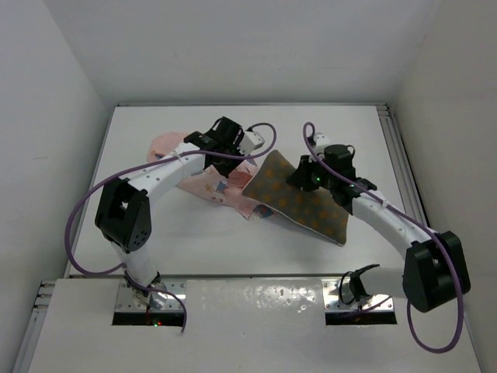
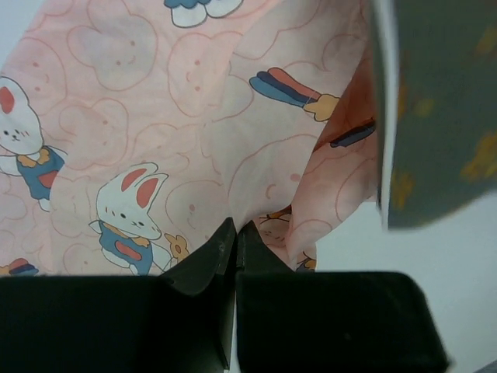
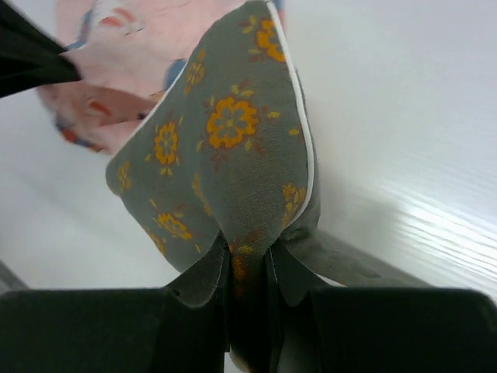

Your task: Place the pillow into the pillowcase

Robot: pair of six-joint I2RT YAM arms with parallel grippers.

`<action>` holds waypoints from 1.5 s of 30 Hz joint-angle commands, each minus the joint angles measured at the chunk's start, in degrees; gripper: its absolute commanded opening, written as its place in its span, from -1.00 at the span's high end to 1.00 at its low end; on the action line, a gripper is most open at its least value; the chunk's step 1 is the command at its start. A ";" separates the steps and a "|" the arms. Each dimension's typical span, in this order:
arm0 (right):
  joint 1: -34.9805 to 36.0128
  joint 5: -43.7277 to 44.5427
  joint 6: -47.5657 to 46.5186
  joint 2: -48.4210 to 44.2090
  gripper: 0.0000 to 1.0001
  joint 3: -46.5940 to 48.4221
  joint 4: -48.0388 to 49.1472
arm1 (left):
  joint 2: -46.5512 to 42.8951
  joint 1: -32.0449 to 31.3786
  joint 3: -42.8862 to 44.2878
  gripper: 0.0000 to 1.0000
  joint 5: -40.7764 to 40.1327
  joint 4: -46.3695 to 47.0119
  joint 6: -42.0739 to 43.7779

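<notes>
The pillow (image 1: 299,198), olive-brown with orange flowers and a pale edge, lies tilted in the middle of the table. My right gripper (image 1: 299,177) is shut on its far edge and lifts that side; the wrist view shows the pillow (image 3: 225,148) pinched between the fingers. The pink rabbit-print pillowcase (image 1: 203,180) lies crumpled to the left of the pillow. My left gripper (image 1: 247,148) is shut on a fold of the pillowcase (image 2: 155,132) at its right end, next to the pillow's corner (image 2: 443,109).
The white table (image 1: 155,233) is boxed in by white walls at left, back and right. A metal rail (image 1: 400,155) runs along the right edge. Purple cables loop off both arms.
</notes>
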 commanded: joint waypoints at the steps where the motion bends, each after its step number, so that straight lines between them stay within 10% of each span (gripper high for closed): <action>1: 4.31 -4.65 6.02 2.82 1.00 0.19 14.48 | -1.06 -0.05 1.40 1.00 2.36 -0.82 -2.51; 24: 19.62 -18.99 -0.03 19.44 1.00 10.12 11.88 | -3.61 -0.05 -3.70 1.00 -3.88 0.68 0.56; 34: 11.36 -7.40 29.47 30.51 1.00 8.28 41.92 | -7.73 -0.05 -6.76 1.00 11.48 -7.67 5.47; 45: 8.20 -3.84 38.90 29.11 1.00 2.58 51.60 | -10.38 1.88 -13.72 1.00 11.08 -8.12 11.28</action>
